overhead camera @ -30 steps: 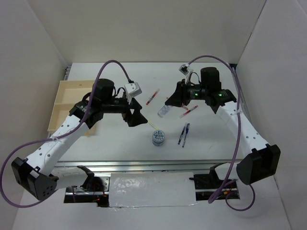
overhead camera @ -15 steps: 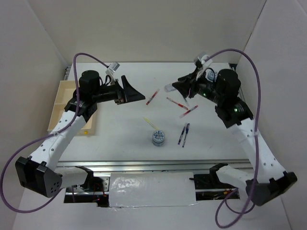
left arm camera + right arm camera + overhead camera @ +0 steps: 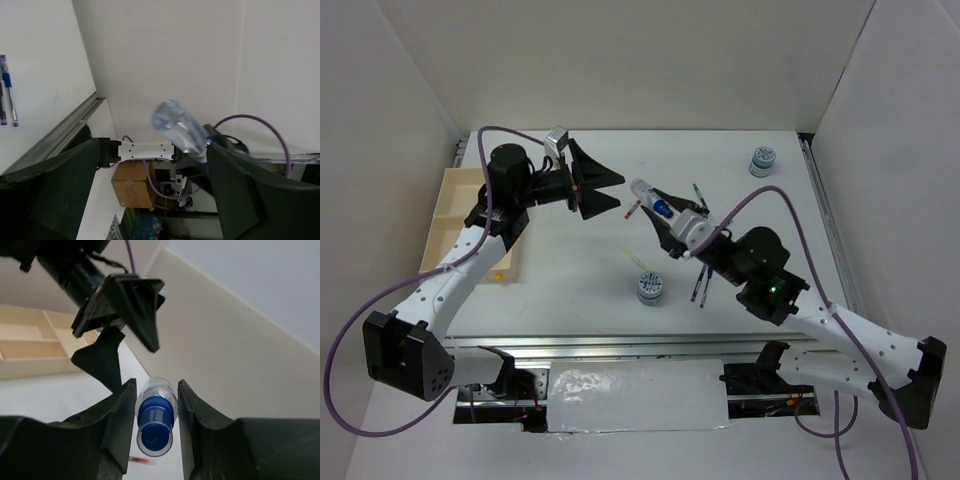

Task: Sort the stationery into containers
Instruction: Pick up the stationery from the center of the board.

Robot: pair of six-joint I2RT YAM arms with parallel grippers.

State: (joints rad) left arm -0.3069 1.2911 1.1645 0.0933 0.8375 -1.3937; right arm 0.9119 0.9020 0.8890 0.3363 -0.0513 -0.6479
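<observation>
My right gripper (image 3: 156, 383) is shut on the tiny clear bottle with a blue cap (image 3: 155, 415) and holds it in the air over the table's middle (image 3: 654, 204), its bottom end toward my left gripper. My left gripper (image 3: 618, 190) is open and empty, raised, its jaws facing the bottle (image 3: 179, 128) with a gap between. The light-wood tray (image 3: 455, 215) lies at the far left and also shows in the right wrist view (image 3: 30, 347). Patterned rolls sit at the centre front (image 3: 650, 288) and back right (image 3: 763, 160). Dark pens (image 3: 702, 282), a yellow pen (image 3: 638, 258) and a red pen (image 3: 638, 208) lie on the table.
White walls close in the back and both sides. A metal rail runs along the near table edge (image 3: 620, 345). Purple cables loop above both arms. Two dark pens show on the white surface in the left wrist view (image 3: 7, 90).
My right arm has swung toward the near centre, carrying the bottle across toward my left gripper. The back-right roll is now uncovered. My left gripper has moved only slightly.
</observation>
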